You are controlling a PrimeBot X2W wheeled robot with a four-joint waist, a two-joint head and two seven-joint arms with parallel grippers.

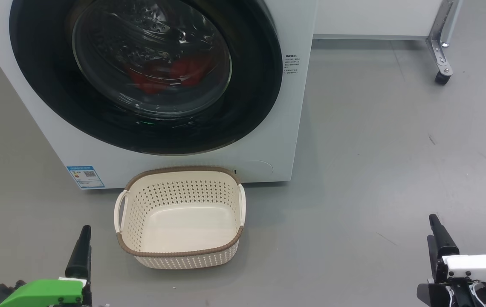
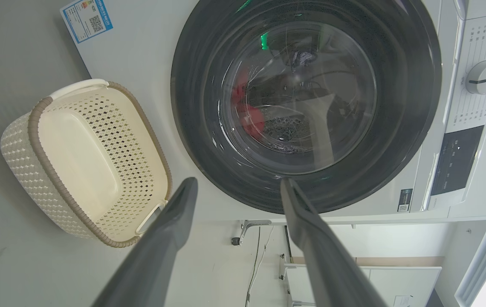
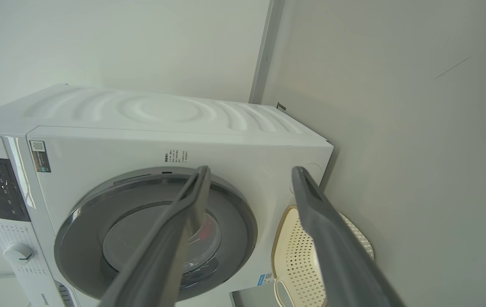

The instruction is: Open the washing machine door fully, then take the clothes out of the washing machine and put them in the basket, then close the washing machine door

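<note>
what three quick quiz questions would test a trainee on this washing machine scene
1. True or false: the round, glossy black-rimmed washing machine door is shut.
2. Where are the bright red fabric clothes? A: on the floor. B: behind the door's clear window. C: on top of the machine.
3. How many of those clothes lie in the cream perforated plastic basket?

Key: 1 true; 2 B; 3 none.
</note>
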